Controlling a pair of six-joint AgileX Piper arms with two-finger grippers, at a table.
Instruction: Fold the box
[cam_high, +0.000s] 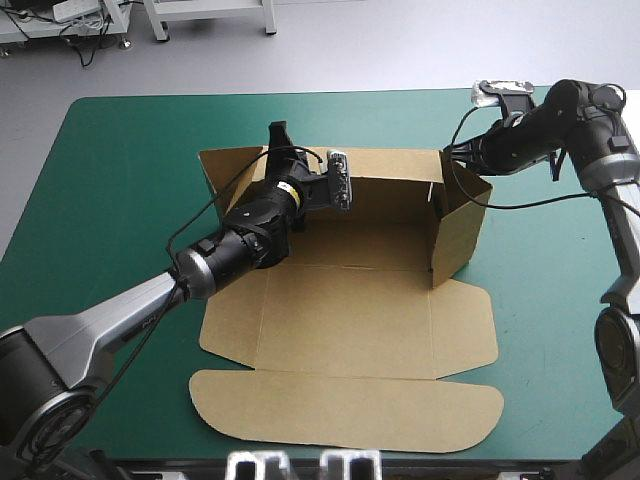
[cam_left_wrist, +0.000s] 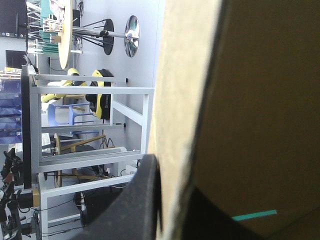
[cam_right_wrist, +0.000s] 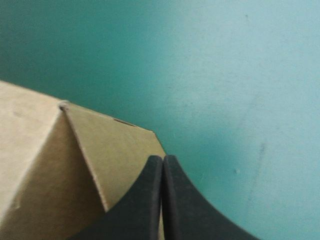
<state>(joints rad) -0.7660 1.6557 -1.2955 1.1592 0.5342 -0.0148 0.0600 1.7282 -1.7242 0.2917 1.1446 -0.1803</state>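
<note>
On the teal-green cover (cam_high: 120, 200) the box (cam_high: 350, 310) stands half-raised: our left gripper (cam_high: 279, 135) clamps its back wall, our right gripper (cam_high: 448, 151) is closed empty at the right corner; next, we judge, comes folding the right wall inward.

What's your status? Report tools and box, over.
Left tool shut on the box, at its back wall. Right tool shut, at the right wall's far corner. Back and right walls up, near panels flat. Nothing in the way.
</note>
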